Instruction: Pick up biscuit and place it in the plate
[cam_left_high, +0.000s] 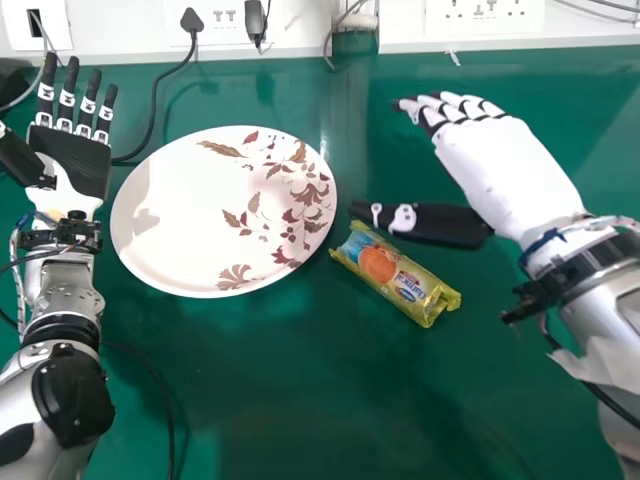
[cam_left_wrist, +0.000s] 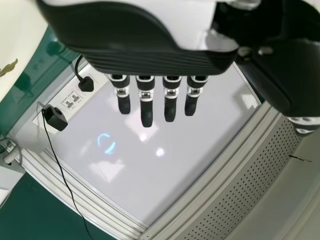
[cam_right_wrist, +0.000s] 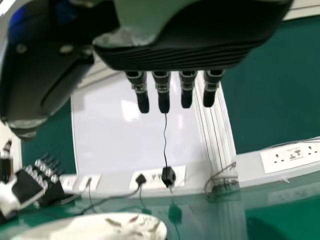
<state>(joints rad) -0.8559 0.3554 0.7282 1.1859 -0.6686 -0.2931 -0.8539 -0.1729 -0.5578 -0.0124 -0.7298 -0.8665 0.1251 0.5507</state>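
On the green table (cam_left_high: 265, 400), to the near right of the plate (cam_left_high: 180, 225), you have the biscuit (cam_left_high: 398, 275). Your right hand (cam_left_high: 505, 165) is to its far right, fingers extended, thumb wide, just beside the packet. Left of the plate, your left hand (cam_left_high: 78, 165) has straight, slightly parted fingers.

And here's the plate (cam_left_high: 170, 235) on the desk (cam_left_high: 280, 400), left hand (cam_left_high: 78, 165) to its left, biscuit (cam_left_high: 395, 275) just beside the plate's near right edge, right hand (cam_left_high: 510, 170) beyond it and further right, sockets (cam_left_high: 485, 15) behind.
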